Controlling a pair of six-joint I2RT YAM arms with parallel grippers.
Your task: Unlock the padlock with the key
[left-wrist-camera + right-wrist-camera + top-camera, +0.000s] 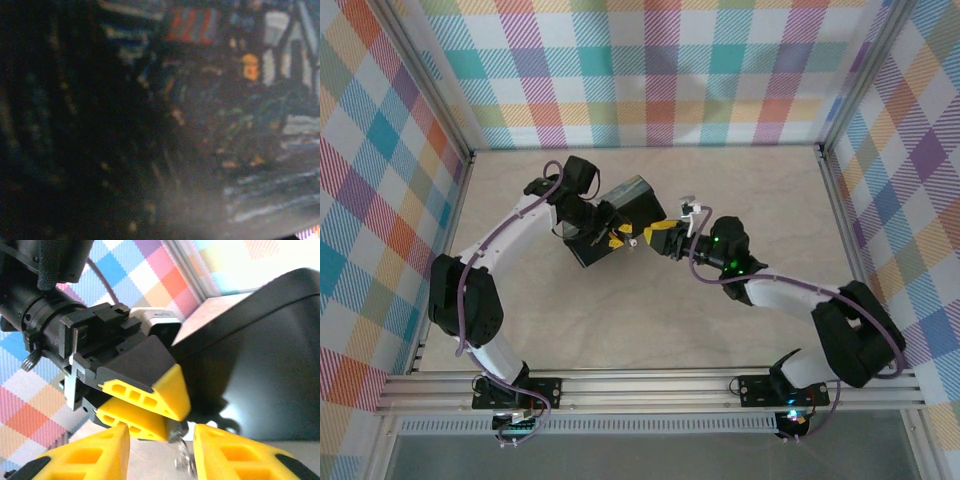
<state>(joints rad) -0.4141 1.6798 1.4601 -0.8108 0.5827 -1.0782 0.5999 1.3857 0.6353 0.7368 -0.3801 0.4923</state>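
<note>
- Top external, table (pixel 720 330): pale surface enclosed by plaid walls (pixel 670 70); both arms reach in to meet a little left of centre.
- Top external, box (pixel 632 198): dark, lying at an angle just far of the meeting point. Its near-left part is covered by the left arm's wrist.
- Top external, left gripper (pixel 616 238): yellow tips point right, against the near edge of the box. How far the jaws stand apart is too small to read here.
- Top external, right gripper (pixel 656 236): yellow tips point left, just beside the left gripper's tips. The spot between the two is too small to make out.
- Left wrist, box (pixel 210 125): printed surface right up against the lens, dark and blurred. A red patch and an orange spot are legible and the left half is near black.
- Right wrist, left gripper (pixel 175 422): the two yellow fingers are pressed close, clamped on a small grey metal item.
- Right wrist, padlock (pixel 176 432): taken to be that item, pinched at the left gripper's tips and mostly hidden between them. Its shape is unclear.
- Right wrist, silver dangling piece (pixel 184 462): hangs just below the padlock, blurred and cut off by the near frame edge.
- Right wrist, right gripper (pixel 161 455): its fingers stand apart on either side of the dangling piece, grasping nothing.
- Right wrist, box (pixel 265 365): large dark mass at right, cut off by the frame.
</note>
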